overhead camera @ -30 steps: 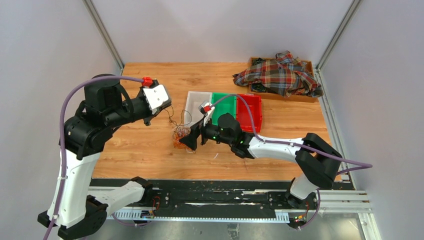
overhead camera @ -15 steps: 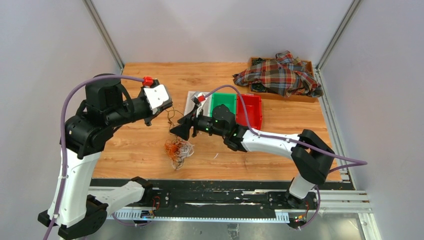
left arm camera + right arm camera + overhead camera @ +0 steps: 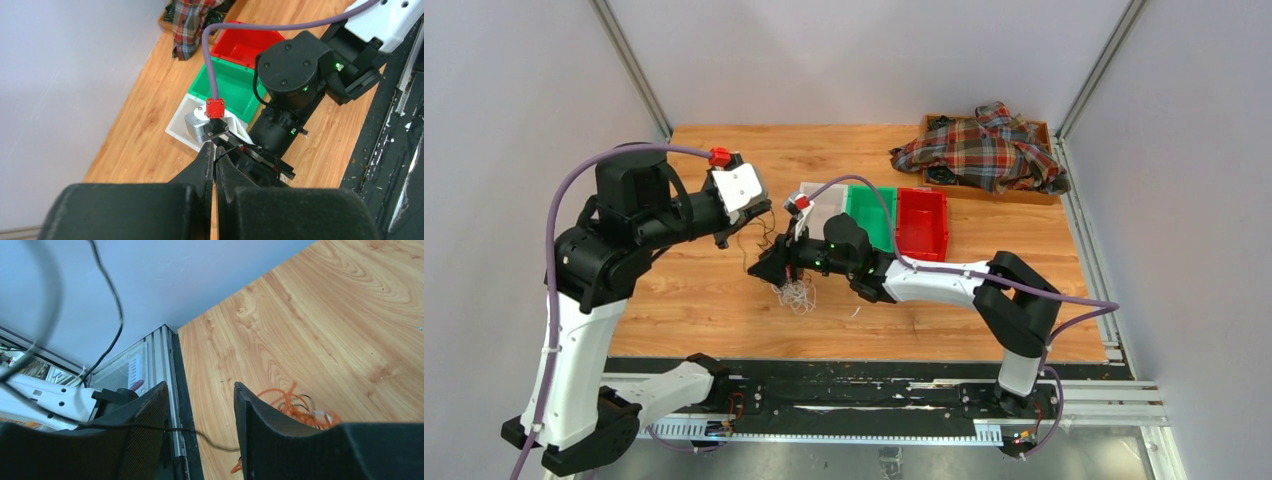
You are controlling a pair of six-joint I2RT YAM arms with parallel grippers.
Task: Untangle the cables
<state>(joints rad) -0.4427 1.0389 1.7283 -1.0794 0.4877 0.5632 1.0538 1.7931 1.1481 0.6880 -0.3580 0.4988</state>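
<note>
A tangle of orange and white cables (image 3: 796, 293) hangs from my left gripper over the wooden table in the top view; its orange strands (image 3: 295, 405) show past my right finger. My left gripper (image 3: 759, 213) (image 3: 214, 150) hangs above and left of the tangle, shut on a thin black cable (image 3: 250, 148) that droops from its tips (image 3: 762, 240). My right gripper (image 3: 764, 268) (image 3: 200, 386) sits just below the left one, above the tangle's left side. It is open, and the black cable (image 3: 200, 432) crosses the gap between its fingers.
A white bin (image 3: 822, 197), a green bin (image 3: 871, 207) and a red bin (image 3: 922, 222) stand side by side behind the right arm. A wooden tray with a plaid cloth (image 3: 984, 148) sits at the back right. The table's near edge has a black rail (image 3: 874, 385).
My right gripper rose off the cable tangle and moved left to the black cable hanging from the left gripper, its jaws narrowing. The tangle stayed hanging above the table, swinging. The left gripper held still.
</note>
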